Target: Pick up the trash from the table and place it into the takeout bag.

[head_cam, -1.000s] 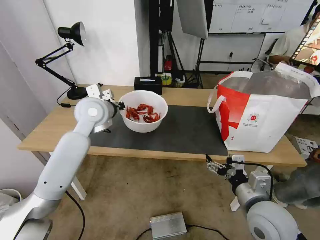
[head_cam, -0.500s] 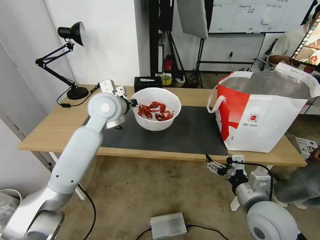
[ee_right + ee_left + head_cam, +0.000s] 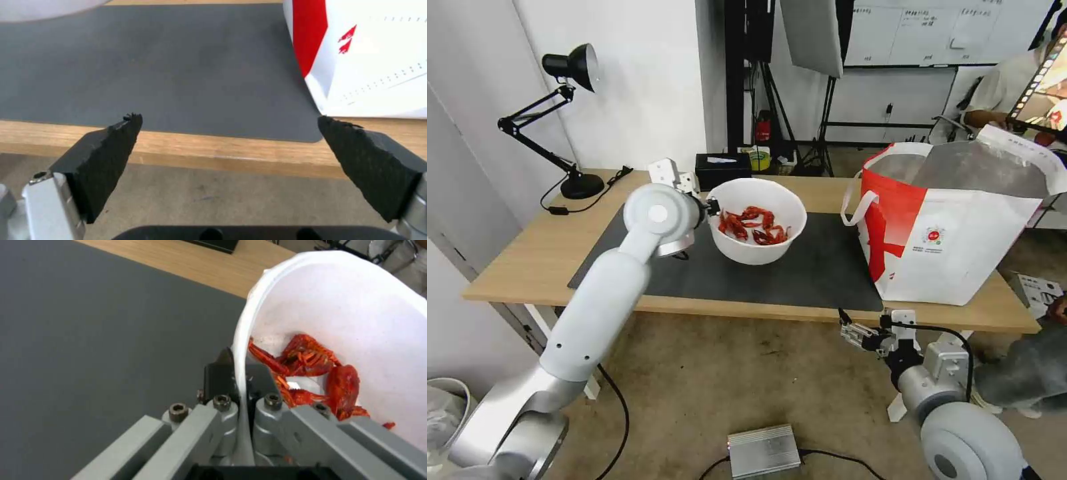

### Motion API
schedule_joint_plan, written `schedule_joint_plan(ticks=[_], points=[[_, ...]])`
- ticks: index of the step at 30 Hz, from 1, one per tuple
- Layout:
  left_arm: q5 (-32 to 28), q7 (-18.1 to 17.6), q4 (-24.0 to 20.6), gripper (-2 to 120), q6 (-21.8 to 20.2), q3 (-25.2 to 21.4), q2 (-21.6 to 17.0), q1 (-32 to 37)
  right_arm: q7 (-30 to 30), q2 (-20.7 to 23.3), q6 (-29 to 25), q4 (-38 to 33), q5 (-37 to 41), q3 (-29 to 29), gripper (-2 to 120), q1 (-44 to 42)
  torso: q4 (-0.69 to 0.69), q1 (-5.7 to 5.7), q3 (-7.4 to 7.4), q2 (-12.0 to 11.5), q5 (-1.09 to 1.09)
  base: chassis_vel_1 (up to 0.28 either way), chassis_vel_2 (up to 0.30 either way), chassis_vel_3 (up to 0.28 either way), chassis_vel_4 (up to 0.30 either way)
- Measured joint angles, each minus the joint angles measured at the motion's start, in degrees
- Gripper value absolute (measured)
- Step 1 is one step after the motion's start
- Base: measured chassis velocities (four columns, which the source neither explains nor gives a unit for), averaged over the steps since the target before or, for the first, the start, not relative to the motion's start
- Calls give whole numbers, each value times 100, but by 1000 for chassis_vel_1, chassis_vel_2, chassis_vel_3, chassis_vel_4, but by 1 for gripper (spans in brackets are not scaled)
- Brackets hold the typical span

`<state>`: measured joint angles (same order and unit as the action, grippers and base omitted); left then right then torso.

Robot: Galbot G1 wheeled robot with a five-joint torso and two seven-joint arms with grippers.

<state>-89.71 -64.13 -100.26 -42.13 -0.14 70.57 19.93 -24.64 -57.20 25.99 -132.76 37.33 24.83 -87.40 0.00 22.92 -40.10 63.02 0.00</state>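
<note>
A white round bowl point(image 3: 757, 220) of red crayfish shells point(image 3: 754, 225), the trash in view, hangs above the dark mat point(image 3: 800, 263) of the table point(image 3: 520, 253). My left gripper point(image 3: 712, 207) is shut on the bowl's left rim; in the left wrist view the rim point(image 3: 242, 380) runs between its fingers point(image 3: 217, 376), with shells point(image 3: 311, 373) inside. The takeout bag point(image 3: 954, 227) stands open at the table's right end, its foil lining showing. My right gripper point(image 3: 854, 330) waits open just in front of the table's front edge, its pads point(image 3: 111, 146) wide apart.
A black desk lamp point(image 3: 564, 127) stands at the table's back left. A black tissue box point(image 3: 724, 170) sits at the back edge behind the bowl. A grey metal box point(image 3: 764, 450) lies on the floor. A person sits behind the bag.
My left arm has carried the bowl to the right, toward the takeout bag, still gripping its rim. The right arm has stayed still.
</note>
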Motion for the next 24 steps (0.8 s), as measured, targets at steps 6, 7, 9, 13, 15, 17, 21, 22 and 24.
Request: schedule_joint_plan(ticks=[6,7,9,13,15,17,21,22,24], points=[[6,-7,19,0,0,64,65,-17,0,0,0,0,0,0,100,0,0,0,0,0,0,0,0,0,0],[6,-7,19,0,0,64,65,-17,0,0,0,0,0,0,100,0,0,0,0,0,0,0,0,0,0],[7,-7,19,0,0,79,66,-17,0,0,0,0,0,0,100,0,0,0,0,0,0,0,0,0,0],[2,-7,14,0,0,103,87,-17,0,0,0,0,0,0,100,0,1,0,0,0,0,0,0,0,0],[-30,-7,-1,0,0,139,122,-46,0,0,0,0,0,0,100,0,0,0,0,0,0,0,0,0,0],[-53,-1,-9,0,0,158,133,-61,0,0,0,0,0,0,100,1,0,0,0,0,0,0,0,0,0],[-94,4,-31,0,0,228,153,-100,0,0,0,0,0,0,100,0,1,0,0,0,0,0,0,0,0],[-109,4,-35,0,0,247,160,-111,0,0,0,0,0,0,100,0,0,0,0,0,0,0,0,0,0],[-124,6,-42,0,-1,260,161,-115,0,0,0,0,0,0,100,0,0,0,0,0,0,0,0,0,0]])
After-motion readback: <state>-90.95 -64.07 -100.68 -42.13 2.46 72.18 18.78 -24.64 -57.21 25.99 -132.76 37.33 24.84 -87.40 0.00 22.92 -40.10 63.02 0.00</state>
